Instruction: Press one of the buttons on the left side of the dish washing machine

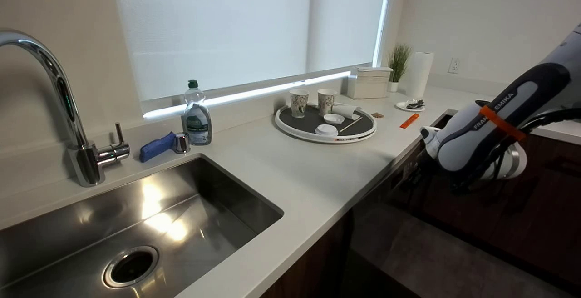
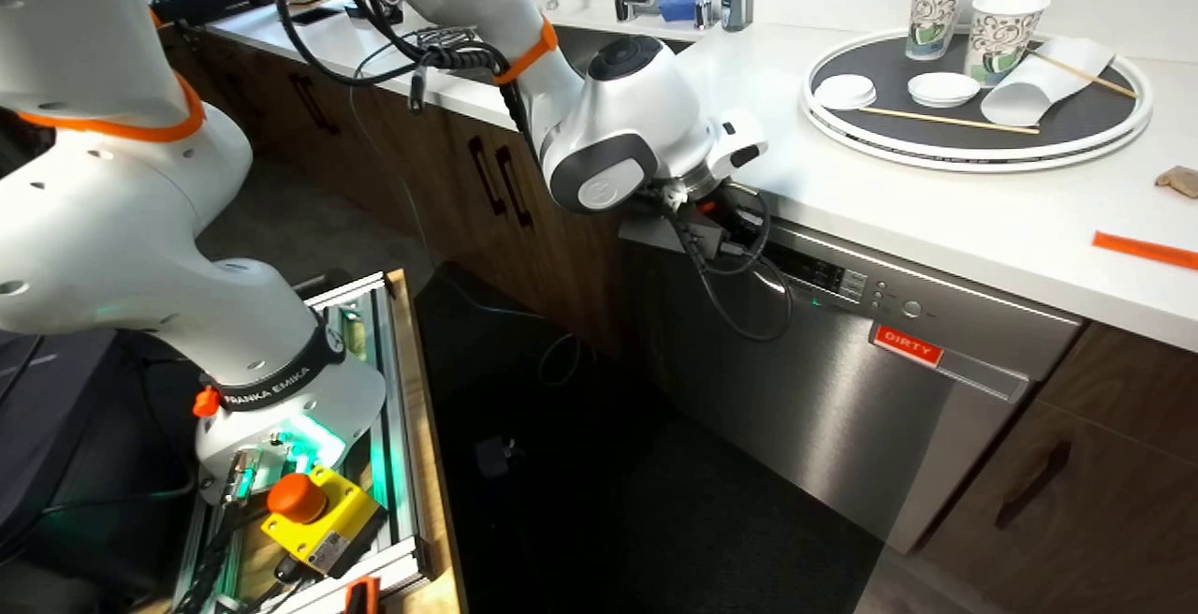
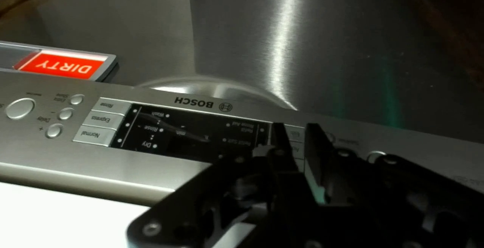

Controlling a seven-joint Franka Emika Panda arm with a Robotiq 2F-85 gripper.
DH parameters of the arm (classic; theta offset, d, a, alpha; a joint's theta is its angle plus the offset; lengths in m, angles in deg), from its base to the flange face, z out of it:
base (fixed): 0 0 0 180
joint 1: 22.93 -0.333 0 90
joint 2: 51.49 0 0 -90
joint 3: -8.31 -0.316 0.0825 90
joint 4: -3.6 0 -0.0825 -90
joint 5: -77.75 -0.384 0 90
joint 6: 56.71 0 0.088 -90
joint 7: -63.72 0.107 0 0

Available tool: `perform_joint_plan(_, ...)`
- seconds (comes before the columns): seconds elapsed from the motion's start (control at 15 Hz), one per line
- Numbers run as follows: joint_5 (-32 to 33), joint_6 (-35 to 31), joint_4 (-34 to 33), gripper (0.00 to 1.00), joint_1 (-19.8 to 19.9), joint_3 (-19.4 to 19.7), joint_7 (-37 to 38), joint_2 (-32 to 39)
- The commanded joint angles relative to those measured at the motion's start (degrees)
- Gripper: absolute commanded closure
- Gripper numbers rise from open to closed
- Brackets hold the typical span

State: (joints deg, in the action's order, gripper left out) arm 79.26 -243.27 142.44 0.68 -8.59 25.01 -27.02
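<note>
The dish washing machine (image 2: 824, 408) is a brushed-steel front under the counter in an exterior view. Its steel front (image 3: 234, 32) also shows upside down in the wrist view, with a black display (image 3: 189, 130) on its control strip. A column of rectangular buttons (image 3: 297, 134) lies on the machine's left side, right of the display in that view. My gripper (image 3: 295, 129) is partly open, with a narrow gap and nothing held. Its fingertips stand over this column, and buttons show between them. I cannot tell whether they touch. The fingers hide the lower buttons and a nearby round button (image 3: 374, 156).
The white counter (image 2: 889, 197) overhangs just above the control strip. Several other buttons (image 3: 100, 119) sit at the machine's right end. A round tray (image 2: 973, 165) with cups and lids stands on the counter. Loose cables (image 2: 786, 314) hang from my wrist. Wooden cabinets (image 2: 449, 193) flank the machine.
</note>
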Motion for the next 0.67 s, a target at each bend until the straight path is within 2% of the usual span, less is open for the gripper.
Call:
perform_joint_plan(0.0, 1.1, -3.4, -2.0, 1.0, 6.5, -5.2, -0.9, 4.2)
perform_joint_plan(0.53, 1.9, -2.5, -5.4, 1.0, 13.9, -12.0, -1.1, 8.6)
perform_joint_plan(0.6, 8.1, -2.2, -5.8, 1.0, 13.9, -11.0, 4.4, 8.9)
